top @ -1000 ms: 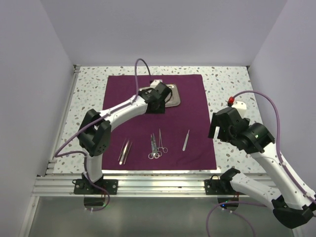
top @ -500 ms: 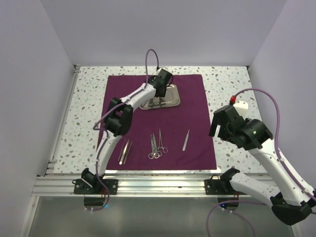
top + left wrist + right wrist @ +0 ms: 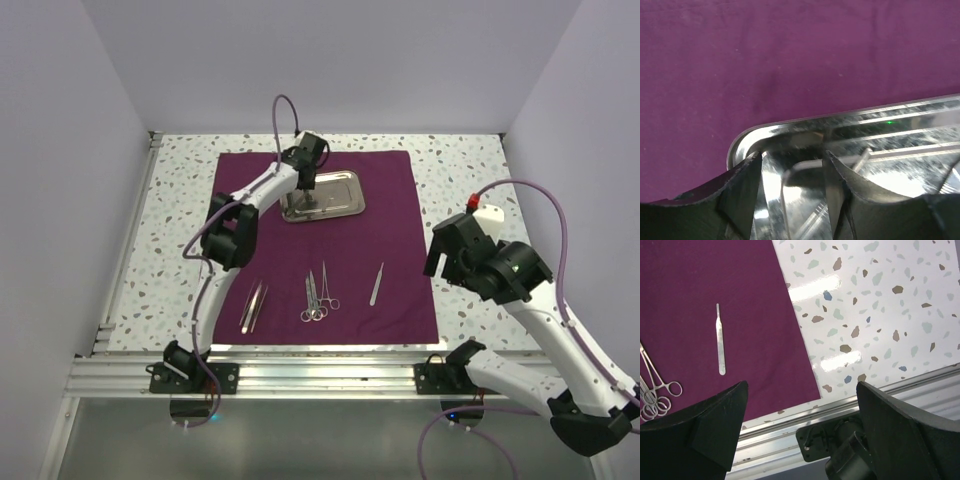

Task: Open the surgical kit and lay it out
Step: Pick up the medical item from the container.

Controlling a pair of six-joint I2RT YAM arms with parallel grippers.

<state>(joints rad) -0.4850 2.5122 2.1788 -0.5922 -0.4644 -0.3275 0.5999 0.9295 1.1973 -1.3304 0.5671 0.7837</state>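
straddling a slim instrument (image 3: 805,163) in the steel tray (image 3: 790,122), left gripper (image 3: 792,152) parted, gripping nothing; closing off-centre could snag the rim just ahead. right gripper (image 3: 801,385) gapes empty.

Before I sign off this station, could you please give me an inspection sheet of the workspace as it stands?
Surface: speckled tabletop, glossy, with glare.
Job's things: maroon cloth spread flat; steel tray on its far part; tweezers, ring-handled instruments and slim handle in a row on its near part, apart from one another.
Clutter: nothing seen.
Hands: left hand has its fingers apart, tips down inside a corner of the tray; right hand is wide open, holding nothing, above the cloth's right edge.
Cables: left purple cable and right purple cable each loop off their arm.
Surroundings: pale walls on three sides; aluminium rail along the near edge.
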